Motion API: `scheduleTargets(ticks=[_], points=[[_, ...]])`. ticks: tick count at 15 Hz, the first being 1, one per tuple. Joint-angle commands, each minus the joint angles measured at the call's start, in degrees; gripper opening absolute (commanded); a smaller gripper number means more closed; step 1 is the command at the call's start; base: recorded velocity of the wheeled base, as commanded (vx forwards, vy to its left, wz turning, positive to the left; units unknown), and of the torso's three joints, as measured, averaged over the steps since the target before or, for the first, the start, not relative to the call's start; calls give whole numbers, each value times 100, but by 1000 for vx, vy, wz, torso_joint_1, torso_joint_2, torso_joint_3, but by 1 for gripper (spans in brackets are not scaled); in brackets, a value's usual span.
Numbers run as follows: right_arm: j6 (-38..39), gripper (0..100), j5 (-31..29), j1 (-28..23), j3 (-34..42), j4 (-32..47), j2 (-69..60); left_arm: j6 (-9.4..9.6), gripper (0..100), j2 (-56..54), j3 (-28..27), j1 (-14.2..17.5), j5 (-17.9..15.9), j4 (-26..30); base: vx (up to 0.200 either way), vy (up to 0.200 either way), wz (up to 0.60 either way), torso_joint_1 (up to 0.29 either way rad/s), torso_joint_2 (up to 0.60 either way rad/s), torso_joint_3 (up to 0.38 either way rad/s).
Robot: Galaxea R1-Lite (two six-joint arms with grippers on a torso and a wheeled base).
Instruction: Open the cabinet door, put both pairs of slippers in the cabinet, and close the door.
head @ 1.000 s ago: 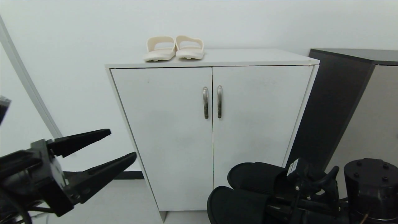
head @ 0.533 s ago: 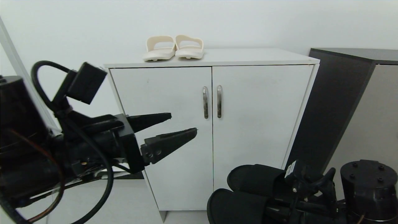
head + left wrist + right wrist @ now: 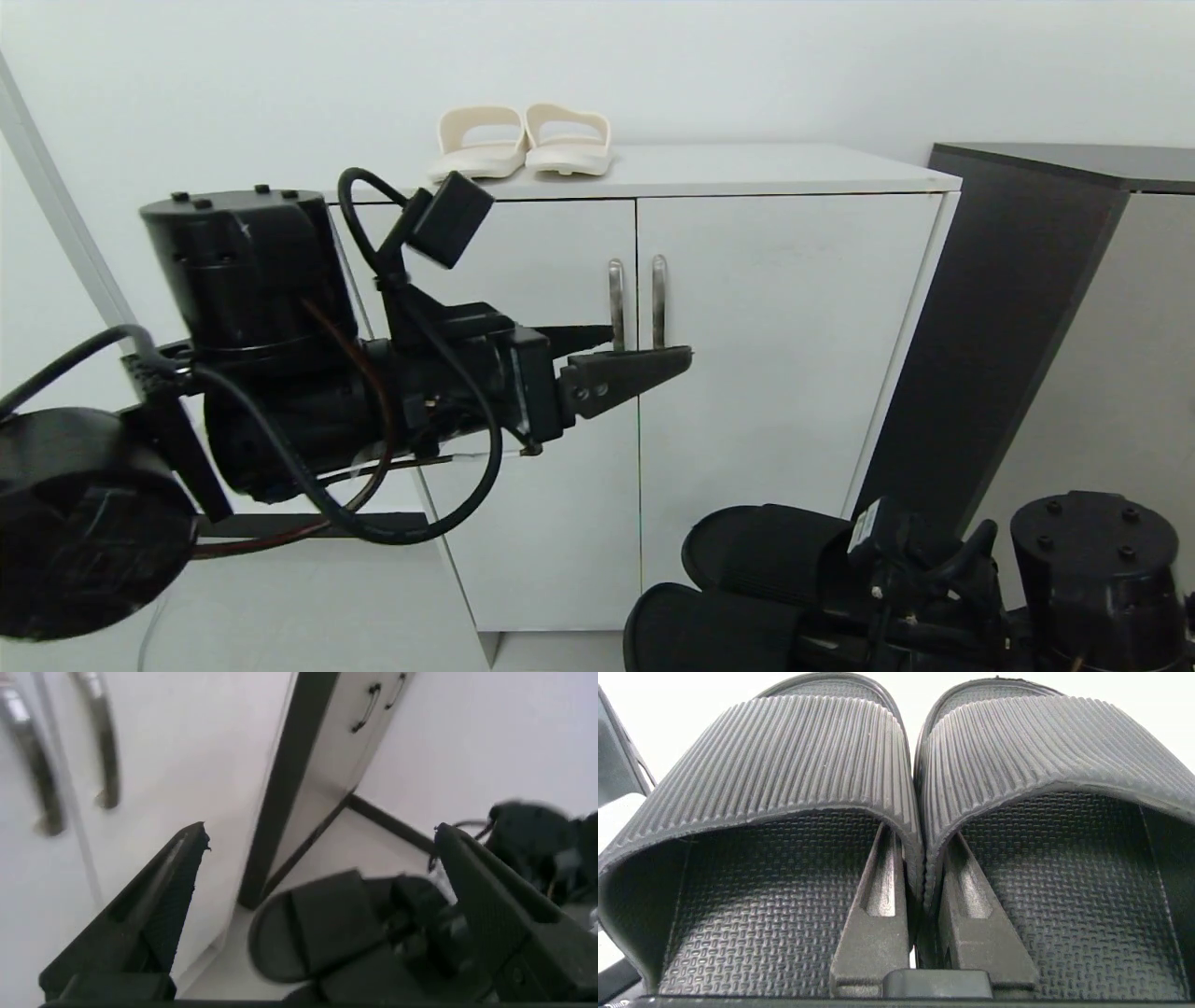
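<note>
Left gripper (image 3: 651, 343), jaws open, is level with the closed cabinet's (image 3: 784, 392) door handles (image 3: 659, 289), evidently to pull. Right gripper (image 3: 922, 845) pinches the black slippers (image 3: 747, 579) together at 5 o'clock for stowing. Cream slippers (image 3: 523, 140) sit on top at 11 o'clock.

Nothing legible anywhere; the small white label (image 3: 866, 528) by the black slippers (image 3: 752, 549) is unreadable.
</note>
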Motion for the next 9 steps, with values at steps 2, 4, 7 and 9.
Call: scheduleTargets(ticks=[2, 4, 7, 9], points=[[-6, 0, 2, 0, 21, -5, 35, -307, 100, 768, -758, -84, -112, 19, 0, 0, 0, 0, 0, 0], [-15, 0, 2, 0, 21, -5, 35, -412, 100, 1040, -1118, -137, -165, 54, 0, 0, 0, 0, 0, 0], [-24, 0, 2, 0, 21, -5, 44, -447, 100, 1216, -1426, -207, -323, 72, 0, 0, 0, 0, 0, 0], [-50, 0, 2, 17, 38, -5, 27, -491, 100, 1401, -1768, -198, -763, 125, 0, 0, 0, 0, 0, 0]])
